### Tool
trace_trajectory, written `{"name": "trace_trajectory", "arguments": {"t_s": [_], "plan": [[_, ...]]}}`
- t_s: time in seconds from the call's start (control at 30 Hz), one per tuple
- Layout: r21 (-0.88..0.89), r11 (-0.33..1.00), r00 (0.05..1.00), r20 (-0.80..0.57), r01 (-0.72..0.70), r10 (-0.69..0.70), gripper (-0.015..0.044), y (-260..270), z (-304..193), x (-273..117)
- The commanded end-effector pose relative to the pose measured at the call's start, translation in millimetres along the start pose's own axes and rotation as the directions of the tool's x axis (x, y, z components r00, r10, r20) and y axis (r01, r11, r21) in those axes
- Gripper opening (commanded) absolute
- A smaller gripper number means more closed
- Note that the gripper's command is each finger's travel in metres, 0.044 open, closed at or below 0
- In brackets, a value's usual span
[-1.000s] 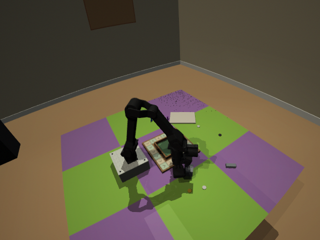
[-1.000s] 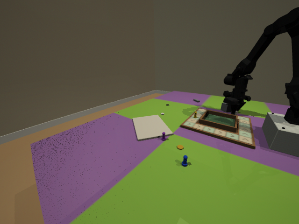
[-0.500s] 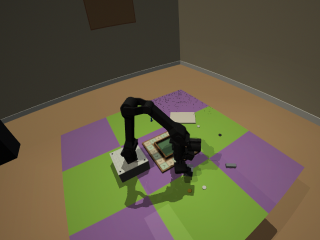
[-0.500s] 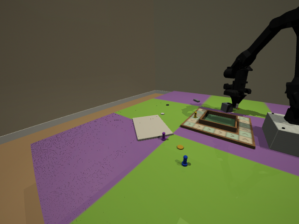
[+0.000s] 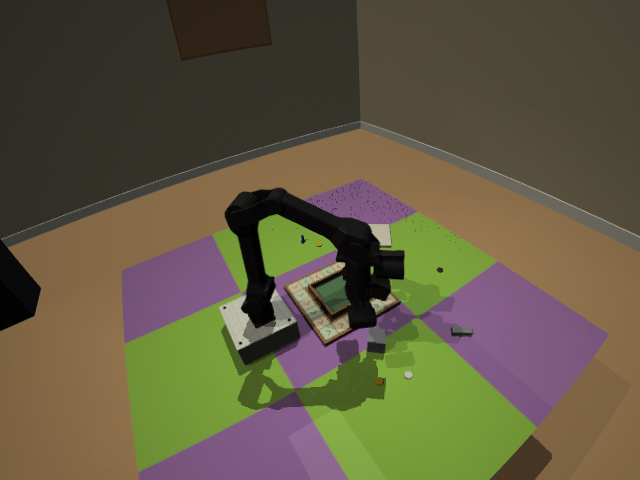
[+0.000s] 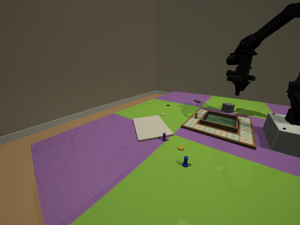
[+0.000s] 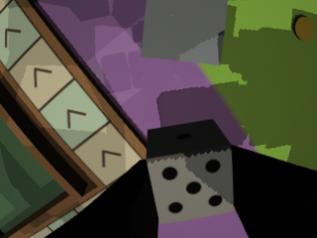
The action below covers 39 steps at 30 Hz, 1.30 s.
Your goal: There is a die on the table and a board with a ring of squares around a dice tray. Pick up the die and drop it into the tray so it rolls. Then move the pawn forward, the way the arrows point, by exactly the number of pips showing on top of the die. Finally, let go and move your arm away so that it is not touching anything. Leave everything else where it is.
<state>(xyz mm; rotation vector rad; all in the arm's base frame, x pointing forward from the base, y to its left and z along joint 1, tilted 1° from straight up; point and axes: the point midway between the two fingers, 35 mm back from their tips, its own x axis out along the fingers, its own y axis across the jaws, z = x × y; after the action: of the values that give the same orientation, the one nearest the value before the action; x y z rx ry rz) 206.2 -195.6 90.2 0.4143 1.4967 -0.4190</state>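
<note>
Above the purple-green checkered mat (image 5: 465, 413), your black gripper (image 7: 192, 225) pinches the small grey pipped die (image 7: 192, 181), lifted for carrying to the green-floored wooden tray (image 6: 219, 120).

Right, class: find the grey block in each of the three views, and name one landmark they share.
Top: grey block just off the board's lower right edge.
Exterior: block behind the board's far edge.
Wrist: block at upper centre, above the die.
Shared landmark: the board with arrow squares.
</note>
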Motion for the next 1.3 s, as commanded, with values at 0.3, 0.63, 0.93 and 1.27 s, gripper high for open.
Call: {"name": "trace_trajectory", "arguments": {"t_s": [0.3, 0.63, 0.93, 1.27], "plan": [[-0.137, 0.991, 1.000, 0.003, 0.001, 0.000, 0.0000, 53.8, 4.3, 8.5], [-0.255, 0.967, 1.000, 0.003, -0.002, 0.003, 0.0000, 101.9, -0.7, 18.2], [-0.354, 0.935, 1.000, 0.002, -0.007, 0.009, 0.0000, 143.7, -12.6, 26.9], [-0.459, 0.888, 1.000, -0.001, -0.014, 0.015, 0.0000, 186.7, -33.5, 36.2]]}}
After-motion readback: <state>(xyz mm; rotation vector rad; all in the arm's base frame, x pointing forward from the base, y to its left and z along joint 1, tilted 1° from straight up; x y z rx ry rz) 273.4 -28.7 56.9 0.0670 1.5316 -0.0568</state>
